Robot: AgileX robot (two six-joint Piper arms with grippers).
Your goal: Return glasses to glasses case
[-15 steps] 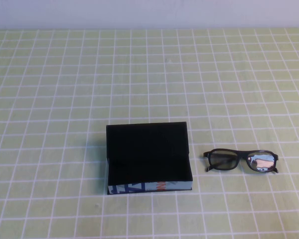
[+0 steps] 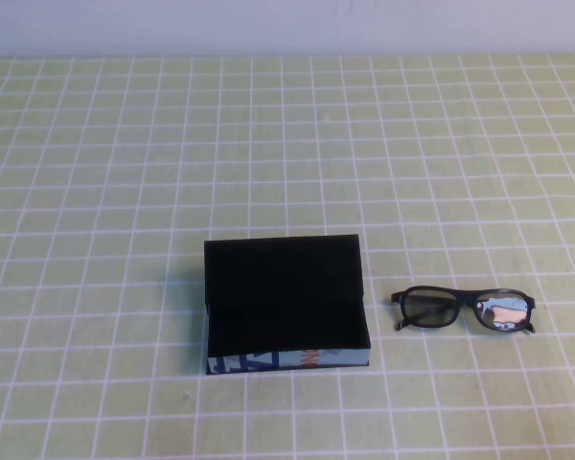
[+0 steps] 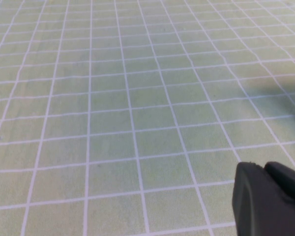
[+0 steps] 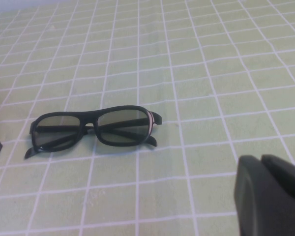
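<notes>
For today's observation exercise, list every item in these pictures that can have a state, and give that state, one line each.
glasses case: lid open, nothing visible in it.
glasses: folded, lying on the table to the case's right, apart from it, ungrasped.
left tool: over bare tablecloth, holding nothing.
right tool: near the glasses, not touching them, holding nothing.
tablecloth: flat, green checked.

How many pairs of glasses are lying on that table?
1. The glasses lie folded on the checked cloth, just right of the open glasses case, not touching it. The case interior looks dark; nothing shows inside it.
</notes>
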